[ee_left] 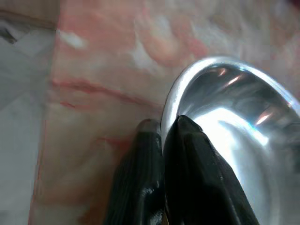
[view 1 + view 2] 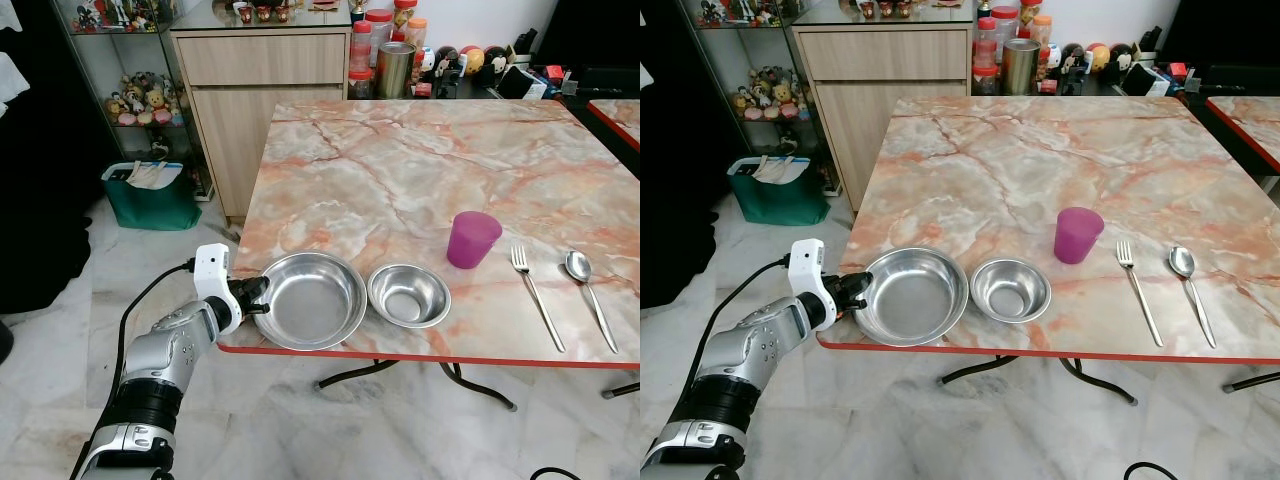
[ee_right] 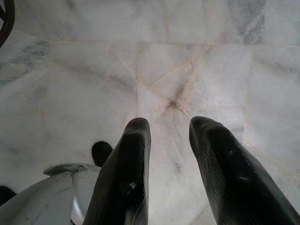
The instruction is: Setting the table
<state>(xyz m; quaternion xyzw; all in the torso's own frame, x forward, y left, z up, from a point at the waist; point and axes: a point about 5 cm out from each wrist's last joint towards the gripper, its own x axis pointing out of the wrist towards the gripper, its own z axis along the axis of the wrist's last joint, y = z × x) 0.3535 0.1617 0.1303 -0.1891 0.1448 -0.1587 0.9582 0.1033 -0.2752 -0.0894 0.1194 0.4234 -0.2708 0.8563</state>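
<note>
Nearest the head camera was the left arm, reaching up from below the near left corner of the tabletop [image 2: 420,170]. Its left claw [image 2: 256,294] was closed on the left rim of the large steel bowl [image 2: 312,298]; the wrist view showed one finger inside the rim and one outside, pinched tight on the metal [image 1: 161,129].

The large steel bowl sat upright at the near edge of the tabletop, its front lip slightly overhanging the red edge band. It lay directly to the right of the claw, mouth up. Being round, it had no long axis; the claw's fingers ran roughly left to right, pointing into the bowl.

Just beside it on the right stood a small steel bowl [image 2: 408,295], rims close or touching. Further right were a purple cup [image 2: 472,239], then a fork [image 2: 536,296] and a spoon [image 2: 589,296], both lying with handles toward the near edge.

The right claw [image 3: 168,140] hung over the floor, fingers parted and holding nothing. The left arm was clearly the nearer one to the bowl.
</note>
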